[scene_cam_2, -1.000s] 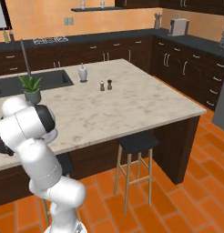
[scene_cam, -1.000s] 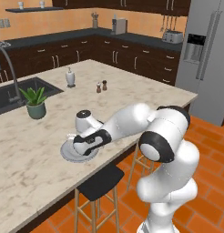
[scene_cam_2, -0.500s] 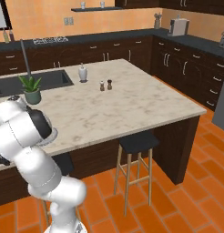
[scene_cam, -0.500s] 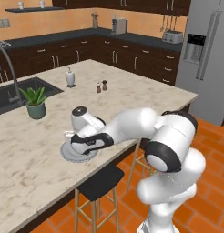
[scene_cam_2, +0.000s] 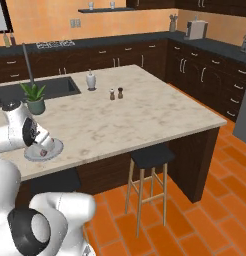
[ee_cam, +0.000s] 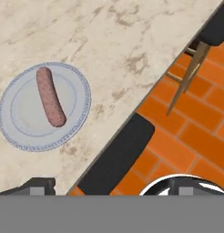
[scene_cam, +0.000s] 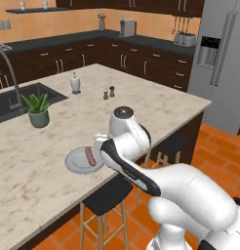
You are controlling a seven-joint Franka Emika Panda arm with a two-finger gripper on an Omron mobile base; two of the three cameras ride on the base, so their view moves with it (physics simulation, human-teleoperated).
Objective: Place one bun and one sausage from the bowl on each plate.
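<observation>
I'm looking at the sausage (ee_cam: pixel 50 96) lying alone on the pale grey plate (scene_cam: pixel 73 163) near the marble counter's (scene_cam: pixel 141 105) front edge, a dark stool (ee_cam: pixel 117 157) tucked below. My gripper (ee_cam: pixel 109 184) is hanging above and beside the plate, fingertips (ee_cam: pixel 37 185) spread wide, gripping nothing. Farther back I'm seeing a potted plant (scene_cam: pixel 37 109), soap dispenser (scene_cam: pixel 75 83) and two shakers (scene_cam: pixel 109 92).
</observation>
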